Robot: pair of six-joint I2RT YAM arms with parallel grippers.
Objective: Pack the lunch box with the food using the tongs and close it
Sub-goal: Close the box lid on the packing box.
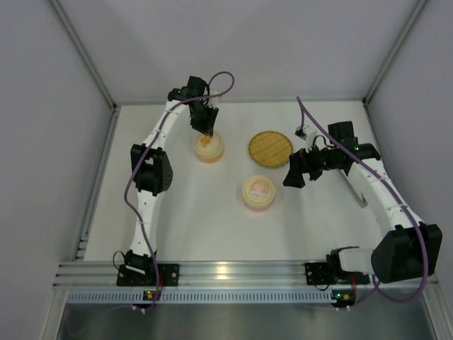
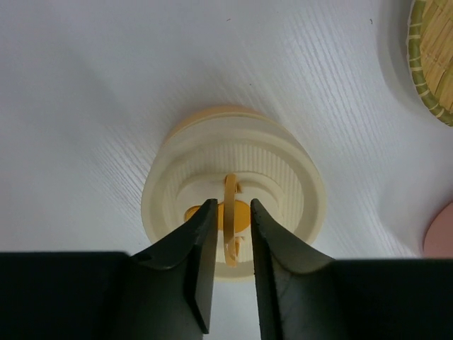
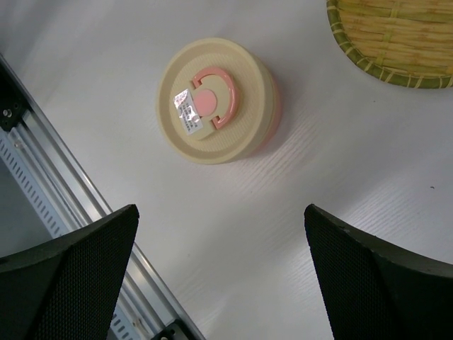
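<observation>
A round cream lunch box (image 1: 209, 147) with an orange base stands at the back left, its lid (image 2: 212, 152) on. The lid's thin orange handle (image 2: 230, 185) stands upright. My left gripper (image 2: 231, 205) hangs right over it, open, one finger on each side of the handle with a small gap both ways. A second cream lunch box (image 3: 216, 99) with a pink handle sits mid-table. My right gripper (image 3: 221, 209) hovers open and empty just right of it. Slim grey tongs (image 1: 352, 190) lie on the table under the right arm. The food is out of view.
A round woven plate (image 1: 270, 147) lies behind the pink-handled box, right of the orange-handled one, and its rim (image 2: 425, 78) shows in the left wrist view. The metal rail (image 3: 64, 212) runs along the table's near edge. Walls enclose the table on three sides.
</observation>
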